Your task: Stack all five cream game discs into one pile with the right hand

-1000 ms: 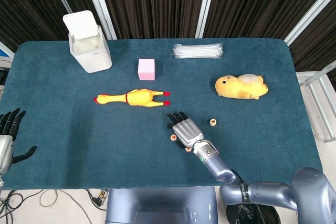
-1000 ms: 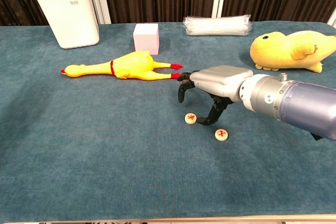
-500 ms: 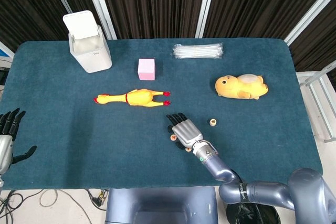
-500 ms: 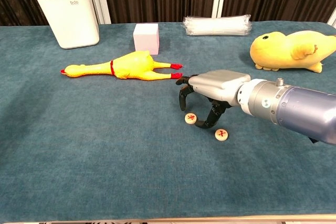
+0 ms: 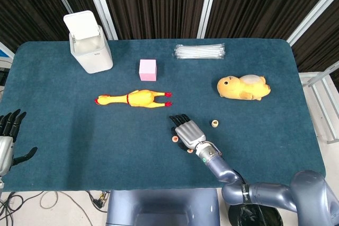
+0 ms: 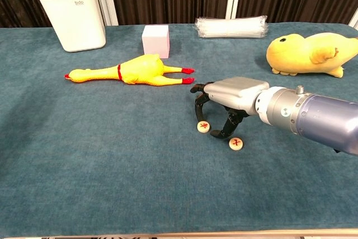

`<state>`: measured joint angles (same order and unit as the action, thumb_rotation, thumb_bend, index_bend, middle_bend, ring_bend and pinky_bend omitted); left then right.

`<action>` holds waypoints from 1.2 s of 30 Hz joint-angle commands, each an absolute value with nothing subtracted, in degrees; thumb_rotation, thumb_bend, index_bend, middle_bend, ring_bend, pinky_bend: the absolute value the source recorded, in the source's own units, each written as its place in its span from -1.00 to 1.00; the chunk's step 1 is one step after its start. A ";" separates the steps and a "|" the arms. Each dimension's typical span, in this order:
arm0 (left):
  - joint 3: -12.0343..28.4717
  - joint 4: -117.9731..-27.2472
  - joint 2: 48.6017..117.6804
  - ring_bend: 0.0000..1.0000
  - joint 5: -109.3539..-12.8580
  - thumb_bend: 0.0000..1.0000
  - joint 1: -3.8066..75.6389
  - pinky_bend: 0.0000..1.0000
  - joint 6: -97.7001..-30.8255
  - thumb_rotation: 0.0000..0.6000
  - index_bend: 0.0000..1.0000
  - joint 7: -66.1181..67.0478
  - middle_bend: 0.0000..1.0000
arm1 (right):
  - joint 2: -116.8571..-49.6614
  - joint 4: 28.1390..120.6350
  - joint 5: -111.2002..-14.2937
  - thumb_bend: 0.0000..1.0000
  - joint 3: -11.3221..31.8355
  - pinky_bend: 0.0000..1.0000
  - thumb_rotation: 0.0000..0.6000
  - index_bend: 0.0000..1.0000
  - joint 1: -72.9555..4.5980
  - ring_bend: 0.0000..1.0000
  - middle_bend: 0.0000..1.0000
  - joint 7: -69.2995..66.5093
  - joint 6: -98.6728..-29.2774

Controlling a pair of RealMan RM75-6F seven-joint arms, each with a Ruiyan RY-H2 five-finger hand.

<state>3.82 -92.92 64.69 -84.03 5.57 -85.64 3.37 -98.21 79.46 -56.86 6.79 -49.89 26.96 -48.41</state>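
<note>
Judging by what shows, stacking is early or partway: a small cream stack (image 5: 214, 124) sits just right of the right hand (image 5: 186, 129) in the head view, looks like more than one disc but can't tell how many. Two loose discs remain flat on the blue table (image 6: 100, 155), w/ red marks up: one disc (image 6: 203, 126) right under the hand's fingertips (image 6: 198, 117), the other disc (image 6: 236, 144) just beside the hand on the near side, touching nothing. In head view these show as small spots at the hand's left edge (image 5: 174, 139) and near its wrist (image 5: 190, 151). So at least those two are left to add; a fifth isn't separately visible, maybe in the stack or hidden under the hand. Right hand is palm-down, low over the table, forearm coming in from the robot's side, fingers curled down and narrowly apart, straddling the first disc; can't tell if they touch it, no grip evident. Left hand (image 5: 7, 136) is well apart from the right hand, at the table's far left edge, fingers spread, holding nothing.
</note>
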 commanded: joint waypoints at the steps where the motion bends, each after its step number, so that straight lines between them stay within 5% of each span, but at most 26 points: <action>1: 3.84 -92.93 64.66 -1.00 -84.00 -0.66 5.56 -0.88 -85.65 1.00 -0.91 3.36 -1.00 | -98.41 79.06 -56.80 -0.16 6.72 -0.83 1.00 -0.13 -49.87 -1.00 -1.00 26.80 -48.15; 36: 3.83 -92.97 64.62 -1.00 -83.82 -0.66 5.64 -0.88 -85.39 1.00 -0.90 3.30 -1.00 | -97.54 80.40 -57.25 -0.08 6.68 -0.83 1.00 0.00 -49.90 -1.00 -1.00 26.98 -47.61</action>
<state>3.83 -92.97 64.62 -83.83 5.64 -85.39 3.30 -97.54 80.39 -57.26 6.67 -49.89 26.98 -47.61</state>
